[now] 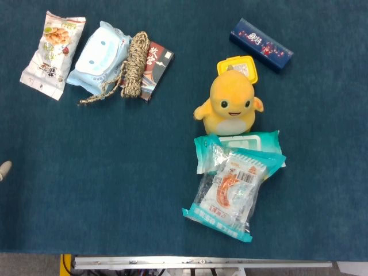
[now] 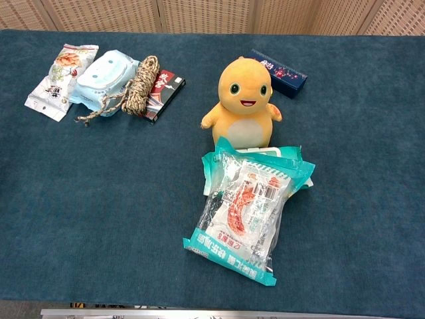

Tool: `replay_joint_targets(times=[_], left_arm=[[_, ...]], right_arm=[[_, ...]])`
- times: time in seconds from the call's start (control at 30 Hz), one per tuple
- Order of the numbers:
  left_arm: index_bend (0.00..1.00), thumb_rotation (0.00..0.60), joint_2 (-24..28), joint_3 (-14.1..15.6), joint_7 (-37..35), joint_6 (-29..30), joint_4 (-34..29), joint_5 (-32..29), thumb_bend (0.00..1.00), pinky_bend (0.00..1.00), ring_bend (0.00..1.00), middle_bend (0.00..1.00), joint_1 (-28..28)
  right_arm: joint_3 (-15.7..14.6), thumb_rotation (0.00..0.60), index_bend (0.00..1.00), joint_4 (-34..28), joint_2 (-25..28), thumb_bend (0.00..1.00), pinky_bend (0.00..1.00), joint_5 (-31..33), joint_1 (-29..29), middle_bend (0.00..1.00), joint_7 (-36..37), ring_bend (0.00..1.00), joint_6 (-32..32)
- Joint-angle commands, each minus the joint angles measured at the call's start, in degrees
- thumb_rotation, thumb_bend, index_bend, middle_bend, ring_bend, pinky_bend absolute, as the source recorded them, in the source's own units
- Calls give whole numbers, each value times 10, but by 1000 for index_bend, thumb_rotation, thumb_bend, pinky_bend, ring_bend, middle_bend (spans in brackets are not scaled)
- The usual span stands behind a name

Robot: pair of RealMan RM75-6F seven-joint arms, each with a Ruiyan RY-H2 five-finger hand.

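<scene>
A yellow plush toy [image 1: 229, 106] [image 2: 244, 103] stands mid-table with a teal wipes pack against its base. Behind it lie a yellow lidded tub [image 1: 237, 66] and a navy box [image 1: 261, 44] [image 2: 279, 72]. In front of the plush, a clear snack bag with a red shrimp print [image 1: 230, 192] [image 2: 242, 212] rests on the teal wipes pack [image 1: 247, 141]. Only a pale tip of my left hand [image 1: 3, 170] shows at the left edge of the head view, far from everything. How its fingers lie is hidden. My right hand is out of both views.
At the back left lie a nut snack bag [image 1: 53, 46] [image 2: 58, 72], a light-blue wipes pack [image 1: 100, 53], a coil of rope [image 1: 133, 63] [image 2: 138, 86] and a dark red packet [image 1: 156, 64]. The blue cloth [image 1: 115, 172] covers the table; its front edge has a metal rail [image 1: 201, 263].
</scene>
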Motion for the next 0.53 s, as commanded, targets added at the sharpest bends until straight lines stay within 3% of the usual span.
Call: replay_joint_targets(times=[0.03,0.53], left_arm=[[187,600,0,1,-2,1,0,2,5,0,86,124,1],[187,600,-2,1,1,-4,2,1,4,0,86,124,-2]], right_arm=[[-7,364,102,-9,8,0,0,-15,-14,112,0,0,9],[1,362,102,-15,0,0,0,-59,-29,112,-2,0,0]])
